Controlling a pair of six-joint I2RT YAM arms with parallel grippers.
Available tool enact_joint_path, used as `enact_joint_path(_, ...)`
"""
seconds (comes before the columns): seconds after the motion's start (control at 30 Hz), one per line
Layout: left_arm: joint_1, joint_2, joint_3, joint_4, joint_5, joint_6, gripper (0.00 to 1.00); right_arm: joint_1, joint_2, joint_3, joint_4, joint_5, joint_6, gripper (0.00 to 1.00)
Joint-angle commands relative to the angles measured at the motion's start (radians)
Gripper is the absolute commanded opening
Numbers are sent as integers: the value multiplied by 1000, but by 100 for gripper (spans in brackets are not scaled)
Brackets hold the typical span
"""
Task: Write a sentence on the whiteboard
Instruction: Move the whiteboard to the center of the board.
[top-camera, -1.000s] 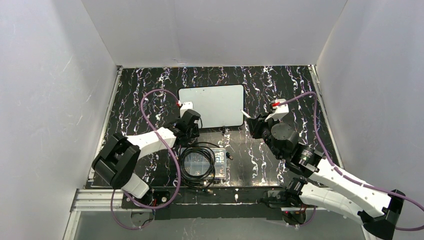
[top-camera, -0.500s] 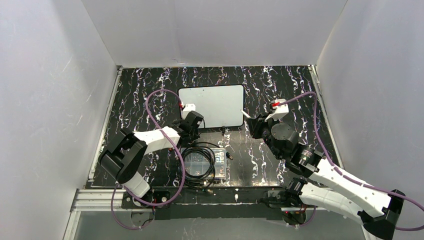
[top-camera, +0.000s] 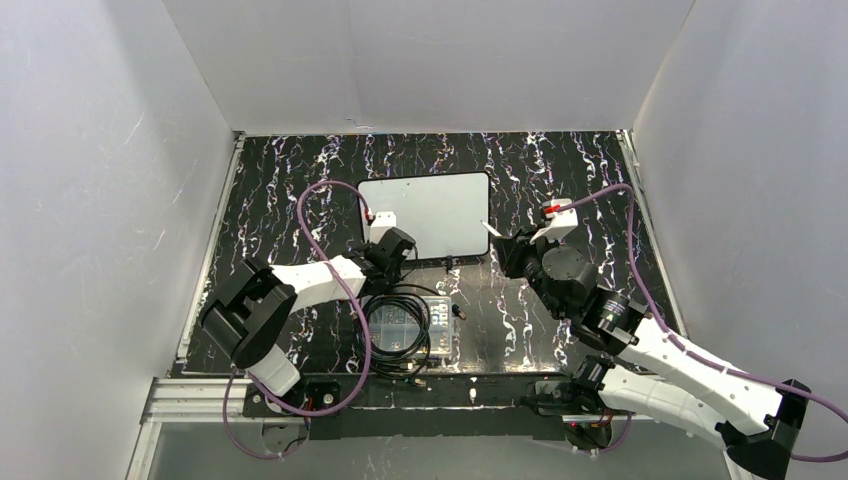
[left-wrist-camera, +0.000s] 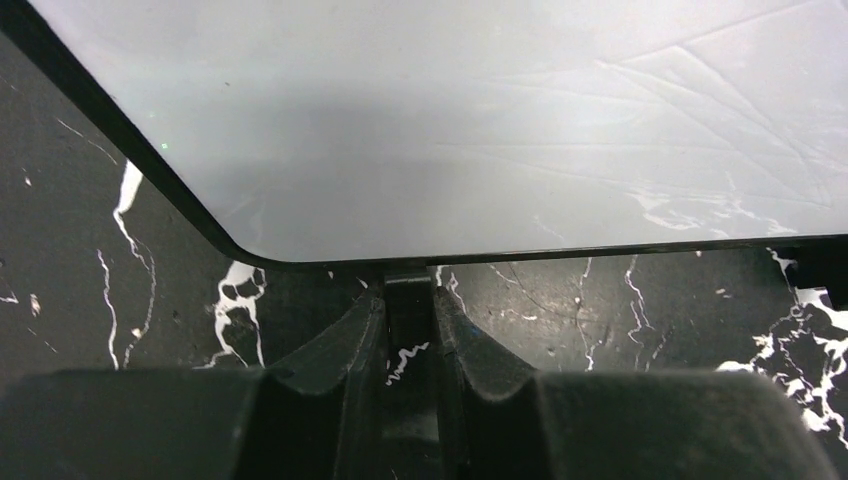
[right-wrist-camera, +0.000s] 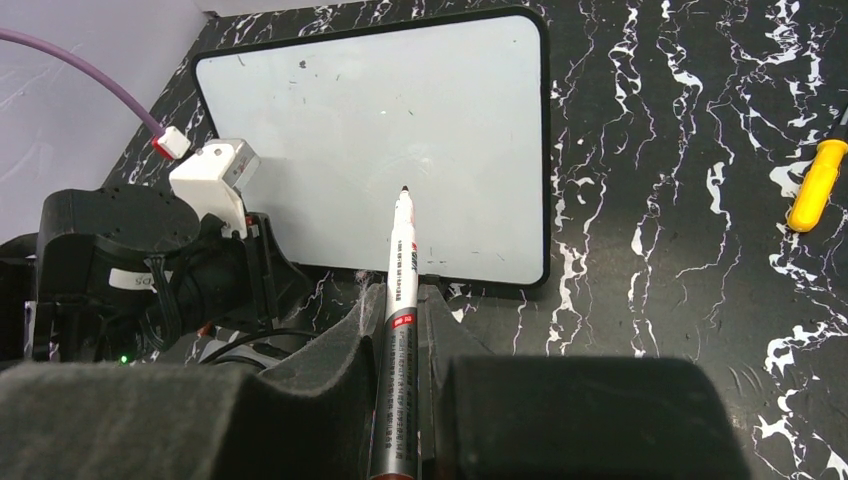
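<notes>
Nearest you, at 6 o'clock on the table (top-camera: 300, 170), sits a clear box (top-camera: 440, 338) with a black cable (top-camera: 385, 325) coiled on it. Just past the box at 12 o'clock, your left gripper (left-wrist-camera: 410, 300) is pinched narrow on a small black foot (left-wrist-camera: 410, 285), with one finger (left-wrist-camera: 345, 345) pressed to each side of it. That foot sits under the near-left corner of the board (top-camera: 430, 210), so this arm has the board by its near edge. At 3 o'clock from there, off the board's near-right corner, your right gripper (right-wrist-camera: 403, 300) is closed on a marker (right-wrist-camera: 402, 255). The barrel runs out between the fingers and its dark tip points toward 11 o'clock at the board's right edge. You cannot tell from these views whether the tip touches the white face. The board itself lies at the middle of the table, a little toward 12 o'clock, with its long edges running 9 to 3. Its black rim is only partly in view from above. In the right wrist view, a yellow-handled tool (right-wrist-camera: 818, 185) lies on the table well apart from the board, at 3 o'clock.
</notes>
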Motion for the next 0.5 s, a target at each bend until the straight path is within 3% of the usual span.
enact_joint_path(0.0,-51,-25,29,-79,-28,-99,0,3,-19,-13,18,11,21,1)
enact_joint_path(0.27,-129,24,90,-164,-44,-196,5,3,-32,-19,11,4,27,1)
enact_joint_path(0.47,-149,25,100,-192,-22,-232,22,3,-55,-23,-1,10,30,1)
